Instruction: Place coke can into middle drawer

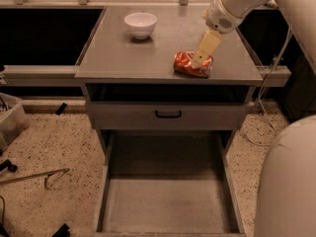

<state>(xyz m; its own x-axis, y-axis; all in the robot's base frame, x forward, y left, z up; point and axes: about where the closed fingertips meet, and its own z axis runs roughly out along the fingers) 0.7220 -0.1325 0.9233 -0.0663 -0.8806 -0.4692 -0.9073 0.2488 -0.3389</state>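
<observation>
The coke can (186, 64), red-orange and dented, lies on its side on the grey cabinet top (148, 53), near the front right. My gripper (199, 61) reaches down from the upper right, and its cream tip sits over the right part of the can, touching or just above it. The middle drawer (168, 201) is pulled out wide open below, at the bottom of the view, with a bare flat floor and low side walls.
A white bowl (140, 24) stands at the back left of the cabinet top. A closed grey drawer front with a small black handle (168, 114) sits above the open drawer. A bin (10, 120) and loose items lie on the speckled floor at left. My arm's white casing (289, 181) fills the lower right.
</observation>
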